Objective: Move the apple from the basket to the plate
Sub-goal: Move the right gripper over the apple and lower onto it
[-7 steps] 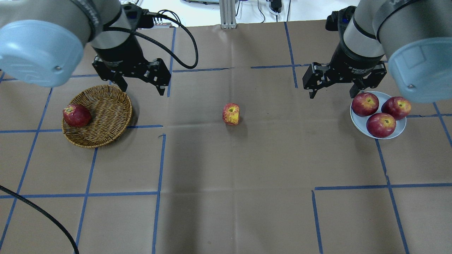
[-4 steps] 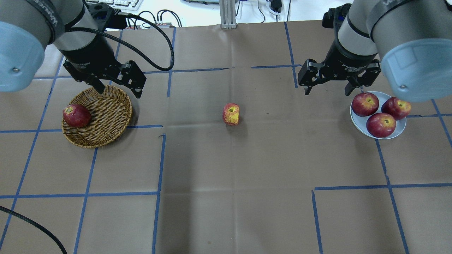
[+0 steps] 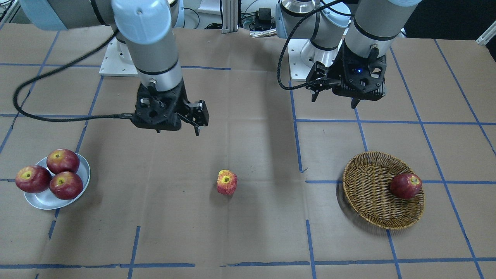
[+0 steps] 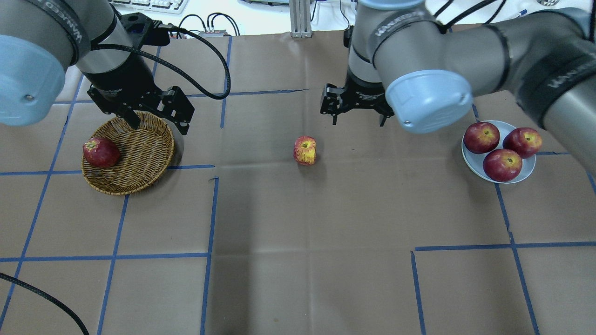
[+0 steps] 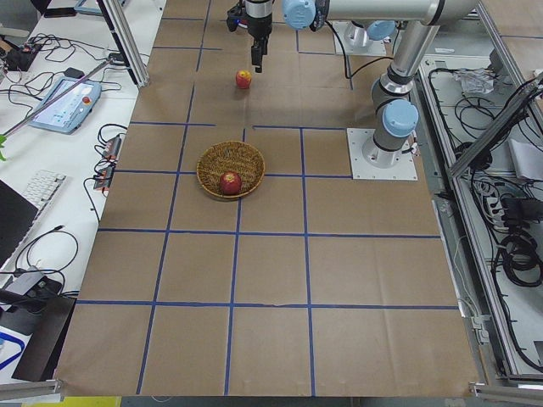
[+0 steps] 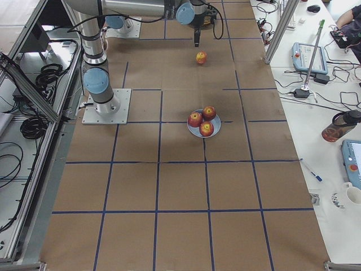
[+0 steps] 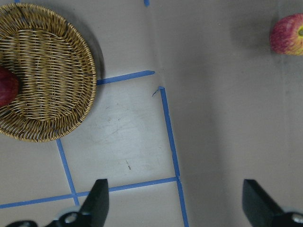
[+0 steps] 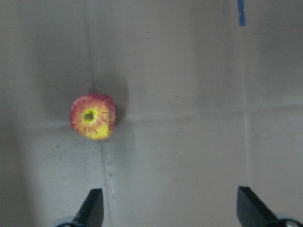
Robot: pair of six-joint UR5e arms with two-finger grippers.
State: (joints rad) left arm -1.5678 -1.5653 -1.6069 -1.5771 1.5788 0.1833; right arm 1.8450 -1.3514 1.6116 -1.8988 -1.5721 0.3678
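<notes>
The apple (image 4: 305, 150), red with yellow streaks, sits on the brown table paper at mid-table, outside the basket (image 4: 139, 149) and the plate (image 4: 470, 160). It also shows in the front view (image 3: 227, 182) and both wrist views (image 8: 93, 116) (image 7: 288, 34). My right gripper (image 4: 357, 122) is open and empty, hovering above the table just behind and right of the apple. My left gripper (image 4: 158, 123) is open and empty above the table, right of and behind the basket. The basket (image 3: 368, 193) holds one dark red apple (image 4: 100, 152).
Three dark red apples (image 4: 502, 164) fill the plate (image 3: 42, 201) at the right. A black cable (image 4: 205, 51) loops from the left wrist. Blue tape lines grid the paper. The robot's base plates (image 3: 116, 62) stand at the table's back edge.
My right arm has swung left from over the plate to mid-table, behind the streaked apple. My left gripper has shifted left towards the basket. No apple has moved.
</notes>
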